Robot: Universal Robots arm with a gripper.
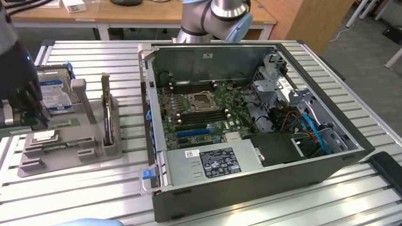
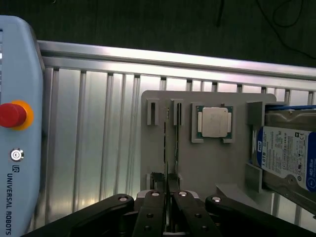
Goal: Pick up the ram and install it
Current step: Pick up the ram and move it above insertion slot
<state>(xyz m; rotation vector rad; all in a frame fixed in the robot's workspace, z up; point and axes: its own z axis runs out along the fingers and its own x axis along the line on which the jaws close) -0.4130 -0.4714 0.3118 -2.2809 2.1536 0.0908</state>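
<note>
Glare streaks the slatted table (image 2: 98, 148) in the wrist view, the gripper (image 2: 168, 195) sits shadowed, the floor beyond lies dark.

I work in a robotics lab or engineering workshop, not a home. My surface (image 1: 94, 52) is a bench of ribbed aluminium profiles. On it lies a desktop computer case (image 1: 264, 188) with its side off and the motherboard (image 1: 201, 108) bare. Beside the case, a grey moulded fixture (image 1: 94, 153) holds loose parts in fitted pockets: a hard drive (image 1: 55, 94), a CPU chip (image 2: 215, 121) and the ram (image 1: 63, 144). A Universal Robots teach pendant (image 2: 17, 148) with a red stop button (image 2: 11, 114) sits by the slats. Behind my arm (image 1: 220, 16) stand wooden desks (image 1: 157, 14) on a grey floor (image 1: 370, 52).
</note>
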